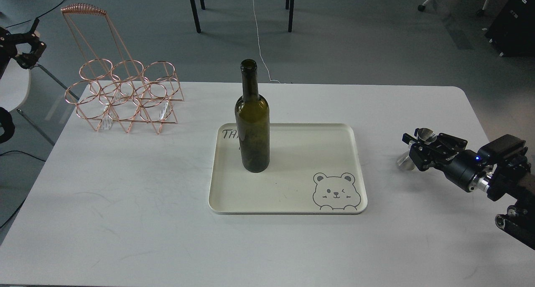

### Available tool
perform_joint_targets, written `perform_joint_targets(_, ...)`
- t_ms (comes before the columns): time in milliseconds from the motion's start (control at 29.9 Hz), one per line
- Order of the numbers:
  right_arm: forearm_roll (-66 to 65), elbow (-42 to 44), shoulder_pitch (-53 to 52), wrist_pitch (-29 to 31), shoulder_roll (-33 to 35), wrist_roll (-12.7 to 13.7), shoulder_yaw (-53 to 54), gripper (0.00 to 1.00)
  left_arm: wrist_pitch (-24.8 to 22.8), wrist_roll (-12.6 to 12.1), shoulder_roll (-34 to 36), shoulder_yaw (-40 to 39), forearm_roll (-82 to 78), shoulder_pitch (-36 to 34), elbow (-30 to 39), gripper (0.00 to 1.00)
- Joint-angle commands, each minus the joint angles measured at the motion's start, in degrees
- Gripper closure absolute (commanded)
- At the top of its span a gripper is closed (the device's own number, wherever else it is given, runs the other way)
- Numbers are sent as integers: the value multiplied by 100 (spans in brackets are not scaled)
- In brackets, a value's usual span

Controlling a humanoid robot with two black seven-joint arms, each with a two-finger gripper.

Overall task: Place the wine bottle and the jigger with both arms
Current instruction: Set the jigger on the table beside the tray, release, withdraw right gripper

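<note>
Right gripper [418, 147] low over the right side of the white tabletop [125, 220], reaching in from the right edge, jaws clamped on the jigger [419, 147] around its waist. Jigger upright, upper cone showing above the fingers with its shiny mouth turned up, lower cone poking out below, close to the tabletop; contact with the surface not clear. Well apart from the cream tray [292, 195], to its right. Wine bottle [252, 124] upright on the tray, in its left half, mouth open, covering part of some handwriting in the tray's back-left corner. Printed bear face in the tray's front-right corner. Copper wire rack [125, 99] at the back-left of the tabletop, six rings in two rows under a tall looped handle. Left gripper [29, 49] far off at the left edge, raised beyond the tabletop's edge, holding nothing; fingers seen small and dark, so spread of the jaws impossible to tell.
</note>
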State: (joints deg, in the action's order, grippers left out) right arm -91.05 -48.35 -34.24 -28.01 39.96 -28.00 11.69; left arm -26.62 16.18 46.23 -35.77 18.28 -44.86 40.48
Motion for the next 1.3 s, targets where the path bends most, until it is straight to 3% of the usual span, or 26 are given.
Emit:
perform_joint_targets(0,-1,-25,93,1,56,0,0,47,34,-1,9,0,0,-5,57,2)
perform_joint_targets(234,17,-43,233,1,187,0,0,30,87,-1,106,-9,9,-5,180,2)
perform_joint_targets(434,113,-516,242,1,635,0,53,5,78,-9,281,-9,0,-5,224,2)
perform_joint_targets(635,754,-1386,216,1,1513,0,0,4,43,-71,755,26,0,12,461,2)
perform_joint_targets(802,1193,-1572,32,1,1910,0,79,3,8,-80,1019,342,-26,12,496,2)
perform_joint_targets(936,2159,-1537,-512,540,1911,0,79,3,-88,-71,1318,579,-307,4,741,2)
perform_joint_targets(1069,2758,-1134,-1074,1112,1753,0,88,3,-45,-27,1958,755,-1131,30,1794,2)
perform_joint_targets(1270,3881,210,-1954,2008,699,0,114,3,306,-27,2820,852,-2651,21,3402,2)
